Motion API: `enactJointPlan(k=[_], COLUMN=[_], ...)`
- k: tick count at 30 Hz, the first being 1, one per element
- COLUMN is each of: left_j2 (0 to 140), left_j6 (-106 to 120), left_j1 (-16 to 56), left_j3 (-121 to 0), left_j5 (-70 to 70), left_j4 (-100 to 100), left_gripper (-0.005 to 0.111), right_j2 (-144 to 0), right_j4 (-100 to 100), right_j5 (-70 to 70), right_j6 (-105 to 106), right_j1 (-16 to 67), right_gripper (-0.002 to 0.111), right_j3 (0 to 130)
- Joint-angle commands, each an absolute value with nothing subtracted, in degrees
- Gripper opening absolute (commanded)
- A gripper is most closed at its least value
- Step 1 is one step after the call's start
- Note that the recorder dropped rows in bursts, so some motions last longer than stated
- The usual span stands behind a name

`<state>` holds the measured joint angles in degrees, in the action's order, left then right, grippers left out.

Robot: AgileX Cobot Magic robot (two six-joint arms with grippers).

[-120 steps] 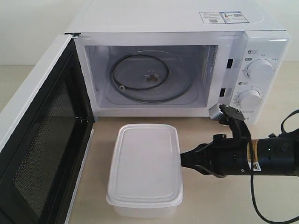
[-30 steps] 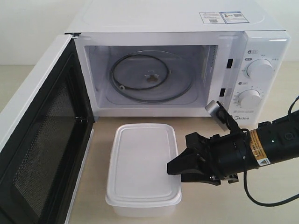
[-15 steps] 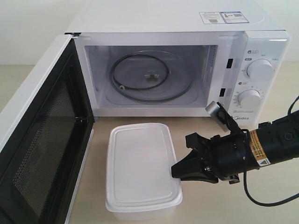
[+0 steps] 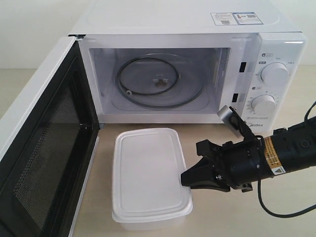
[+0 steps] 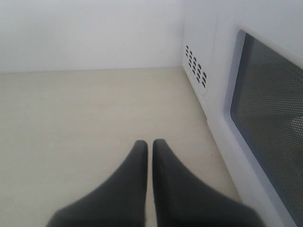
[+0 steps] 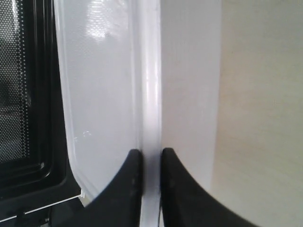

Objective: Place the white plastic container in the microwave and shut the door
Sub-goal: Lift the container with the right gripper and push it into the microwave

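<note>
R gripper [image 4: 183,178] is pinching the facing rim of the white plastic container [image 4: 148,170], which is sitting on the counter [image 4: 217,219] beside it, outside the microwave [image 4: 173,24]. Edge grip is prob. for sliding it in past the open door [image 4: 44,148]. L gripper [image 5: 149,144] is idling, pressed together, empty.

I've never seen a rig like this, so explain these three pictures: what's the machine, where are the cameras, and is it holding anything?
It's a robot with two arms, each ending in a two-finger gripper. One picture comes from a camera off the arms; the other two from wrist cameras. On the table stands the microwave, the door swung open, with the white plastic container in front. The right gripper pinches the container's rim. The left gripper, shut and empty, hovers near the door's outer side.
</note>
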<state>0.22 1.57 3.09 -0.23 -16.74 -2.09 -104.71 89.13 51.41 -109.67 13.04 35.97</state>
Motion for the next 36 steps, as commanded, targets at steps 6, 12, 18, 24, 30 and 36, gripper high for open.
enactJointPlan(k=[6,12,18,24,30,36], left_j2=[0.0,0.0,0.0,0.0,0.0,0.0], left_j6=[1.1,1.1,1.1,1.1,1.1,1.1], left_j1=[3.0,3.0,3.0,3.0,3.0,3.0], left_j3=[0.0,0.0,0.0,0.0,0.0,0.0], left_j5=[-16.7,-16.7,-16.7,-16.7,-16.7,-16.7], left_j4=[-2.2,-2.2,-2.2,-2.2,-2.2,-2.2], left_gripper=[0.004,0.004,0.004,0.004,0.004,0.004], right_j2=[-97.9,-97.2,-97.2,-97.2,-97.2,-97.2], right_j4=[86.4,83.9,82.5,82.0,81.7,81.7], right_j5=[50.7,51.1,51.1,51.1,51.1,51.1], right_j6=[-109.0,-109.0,-109.0,-109.1,-109.0,-109.0], right_j1=[13.2,13.2,13.2,13.2,13.2,13.2], right_gripper=[0.000,0.000,0.000,0.000,0.000,0.000], right_j3=[36.1,36.1,36.1,36.0,36.0,36.0])
